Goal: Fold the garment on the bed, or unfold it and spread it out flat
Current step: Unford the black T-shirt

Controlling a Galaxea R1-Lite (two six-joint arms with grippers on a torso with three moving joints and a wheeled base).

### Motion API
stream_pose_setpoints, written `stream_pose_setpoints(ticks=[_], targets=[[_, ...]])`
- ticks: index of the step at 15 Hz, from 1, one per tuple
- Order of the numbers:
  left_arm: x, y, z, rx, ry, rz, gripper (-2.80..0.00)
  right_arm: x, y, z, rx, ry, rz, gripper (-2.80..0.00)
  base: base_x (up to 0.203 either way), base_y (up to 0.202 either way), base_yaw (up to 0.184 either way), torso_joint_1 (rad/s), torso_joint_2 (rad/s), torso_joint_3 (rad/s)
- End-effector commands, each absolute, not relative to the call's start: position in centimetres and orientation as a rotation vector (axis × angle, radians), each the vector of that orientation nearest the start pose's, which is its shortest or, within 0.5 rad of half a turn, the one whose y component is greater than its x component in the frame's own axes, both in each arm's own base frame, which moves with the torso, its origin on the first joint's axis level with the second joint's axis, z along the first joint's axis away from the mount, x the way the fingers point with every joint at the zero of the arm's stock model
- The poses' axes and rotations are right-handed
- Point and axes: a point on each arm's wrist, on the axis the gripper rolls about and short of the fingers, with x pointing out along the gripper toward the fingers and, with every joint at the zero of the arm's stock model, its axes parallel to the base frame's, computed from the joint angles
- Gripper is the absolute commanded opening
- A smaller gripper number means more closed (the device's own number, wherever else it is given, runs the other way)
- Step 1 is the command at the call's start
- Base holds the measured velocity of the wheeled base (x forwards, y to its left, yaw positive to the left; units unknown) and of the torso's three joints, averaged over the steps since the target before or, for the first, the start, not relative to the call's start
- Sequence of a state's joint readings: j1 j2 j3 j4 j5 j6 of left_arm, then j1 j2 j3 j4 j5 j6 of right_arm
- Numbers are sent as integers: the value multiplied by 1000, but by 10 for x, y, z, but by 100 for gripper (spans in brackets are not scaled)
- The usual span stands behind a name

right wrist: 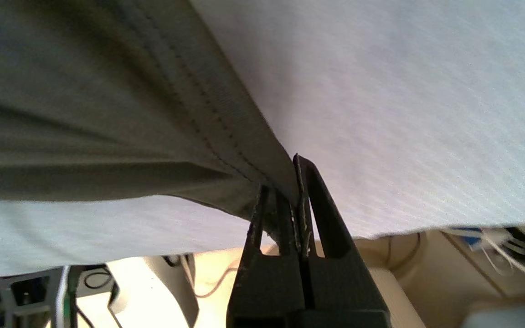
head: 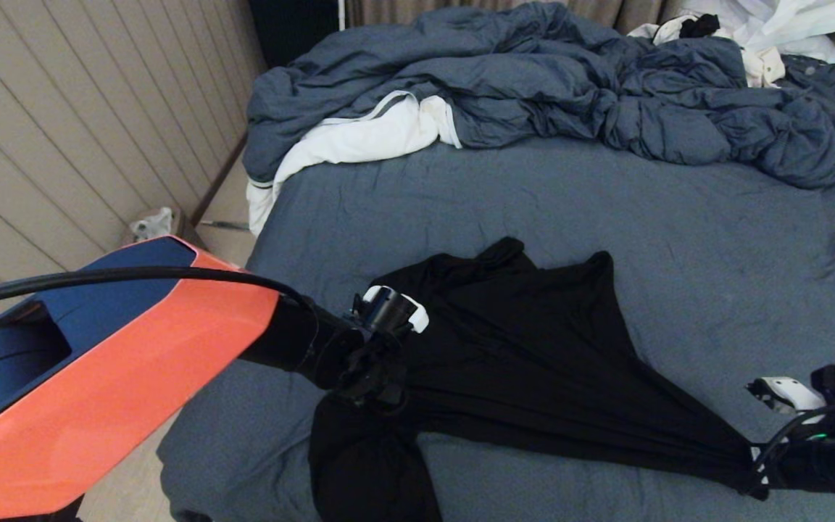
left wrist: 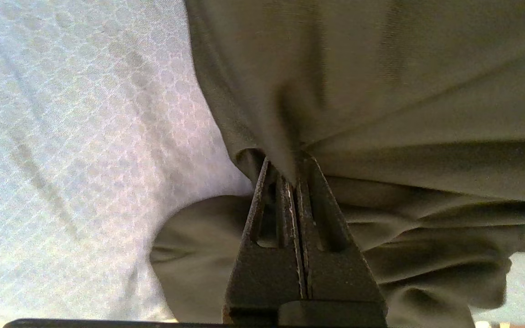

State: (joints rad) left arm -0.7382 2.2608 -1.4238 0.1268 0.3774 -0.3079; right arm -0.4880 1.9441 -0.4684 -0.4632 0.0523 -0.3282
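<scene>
The black garment lies on the slate-blue bed, stretched taut between my two grippers near the bed's front edge. My left gripper is shut on a bunch of the fabric, and cloth hangs in a lump below it. In the left wrist view the left gripper pinches a fold of the garment. My right gripper at the front right is shut on a corner; in the right wrist view the right gripper clamps the garment's stitched hem. No print shows.
A puffy blue-grey duvet is heaped across the far side of the bed, with a white cloth sticking out at its left. White clothes lie at the far right. A panelled wall runs along the left.
</scene>
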Motion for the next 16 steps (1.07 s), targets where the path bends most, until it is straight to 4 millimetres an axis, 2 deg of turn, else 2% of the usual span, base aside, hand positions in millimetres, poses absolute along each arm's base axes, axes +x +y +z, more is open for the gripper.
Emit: stream_pose_setpoints(ticks=[1, 4, 8, 12, 16], targets=[[313, -279, 80, 214, 832, -212, -280, 228, -140, 24, -13, 1041, -277, -280, 0, 0, 0, 0, 0, 0], [301, -288, 81, 230, 834, -247, -280, 231, -159, 25, -9, 1060, -303, -280, 0, 0, 0, 0, 0, 0], [276, -302, 68, 291, 871, -299, -280, 231, -175, 19, 7, 1078, -333, -280, 0, 0, 0, 0, 0, 0], [263, -310, 60, 324, 890, -331, -280, 232, -193, 11, 25, 1089, -366, -280, 0, 0, 0, 0, 0, 0], [245, -319, 52, 366, 907, -368, -280, 231, -206, 10, 51, 1105, -395, -280, 0, 0, 0, 0, 0, 0]])
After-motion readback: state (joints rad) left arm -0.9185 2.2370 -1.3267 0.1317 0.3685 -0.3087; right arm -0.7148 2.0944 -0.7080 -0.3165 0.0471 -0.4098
